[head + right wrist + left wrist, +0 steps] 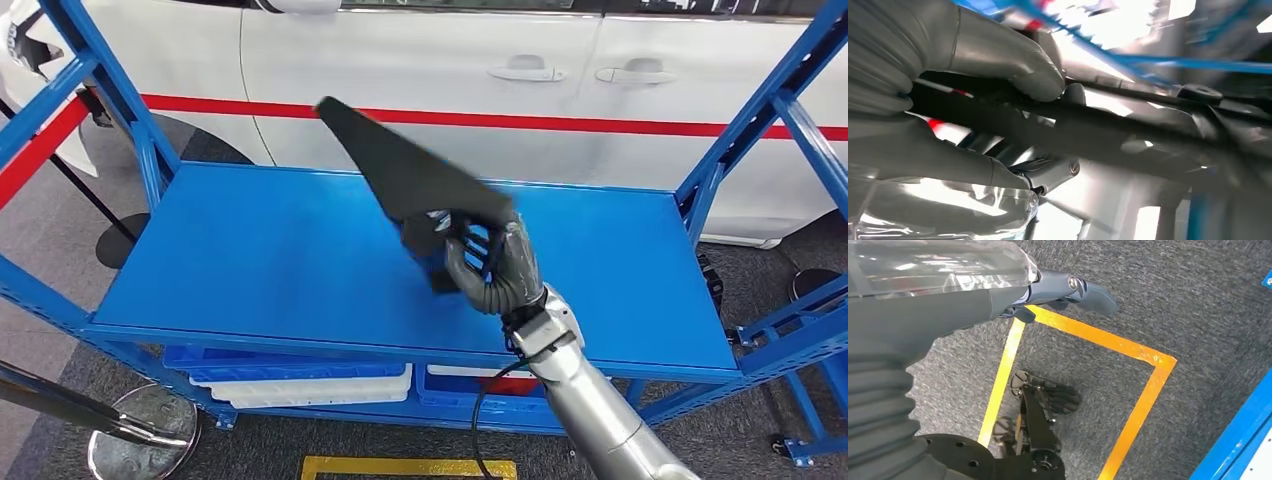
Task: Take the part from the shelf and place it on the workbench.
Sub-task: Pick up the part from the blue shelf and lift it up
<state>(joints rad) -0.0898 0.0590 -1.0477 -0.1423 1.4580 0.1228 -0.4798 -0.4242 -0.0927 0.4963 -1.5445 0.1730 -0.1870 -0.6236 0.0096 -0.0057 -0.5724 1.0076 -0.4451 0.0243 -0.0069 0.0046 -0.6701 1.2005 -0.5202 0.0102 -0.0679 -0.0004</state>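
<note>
The right hand (490, 265) grips the part (405, 170), lifted clear above the shelf (250, 260); the pick looks done, carrying and placing remain. The left hand (1068, 290) hangs empty, fingers apart.

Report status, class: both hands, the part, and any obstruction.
Right hand grips the black part, lifted above the blue shelf. Left hand hangs over floor, holding nothing. Nothing in the way.

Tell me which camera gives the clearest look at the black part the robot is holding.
The head view: the black part shows as a whole wedge, gripped by the right hand above the blue shelf. The right wrist view shows it close and blurred; the left wrist view looks at the floor.
</note>
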